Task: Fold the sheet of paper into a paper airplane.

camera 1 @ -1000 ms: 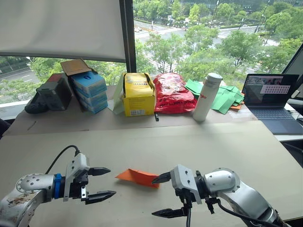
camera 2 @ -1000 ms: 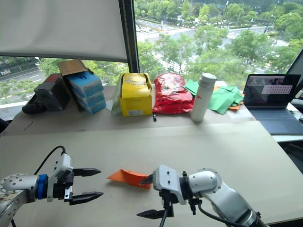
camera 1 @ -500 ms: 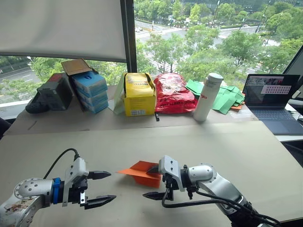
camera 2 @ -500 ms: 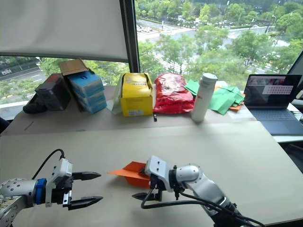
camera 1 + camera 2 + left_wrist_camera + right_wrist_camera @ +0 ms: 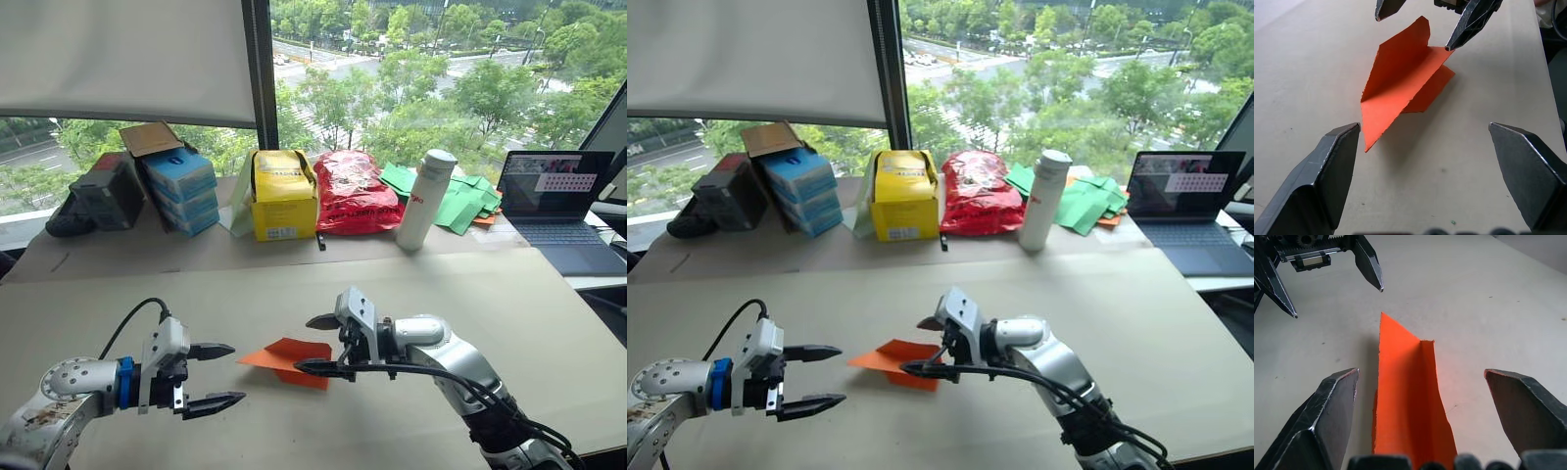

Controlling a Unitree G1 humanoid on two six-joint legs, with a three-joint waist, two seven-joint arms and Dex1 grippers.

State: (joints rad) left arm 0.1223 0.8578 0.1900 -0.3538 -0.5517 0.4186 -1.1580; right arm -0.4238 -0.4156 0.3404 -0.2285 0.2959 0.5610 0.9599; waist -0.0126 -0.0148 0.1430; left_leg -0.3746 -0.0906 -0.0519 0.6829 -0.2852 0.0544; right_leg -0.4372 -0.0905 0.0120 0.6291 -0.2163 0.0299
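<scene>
The sheet of paper (image 5: 287, 356) is a pointed orange wedge lying on the tan table (image 5: 490, 294), with one creased flap standing up along its middle (image 5: 1406, 382). My right gripper (image 5: 304, 344) is open, one finger on each side of the paper's wide end without pinching it. My left gripper (image 5: 236, 373) is open just off the paper's pointed tip (image 5: 1367, 142), with nothing between its fingers. In the left wrist view my right gripper (image 5: 1413, 33) hangs over the far end of the paper.
Along the table's back edge stand stacked boxes (image 5: 181, 186), a yellow box (image 5: 285, 196), a red bag (image 5: 353, 192), a white bottle (image 5: 428, 199), green paper pieces (image 5: 460, 201) and an open laptop (image 5: 558, 206).
My right gripper has come up and leftward from the front of the table and now straddles the paper's wide end. The paper's flap has risen. The left gripper has barely moved.
</scene>
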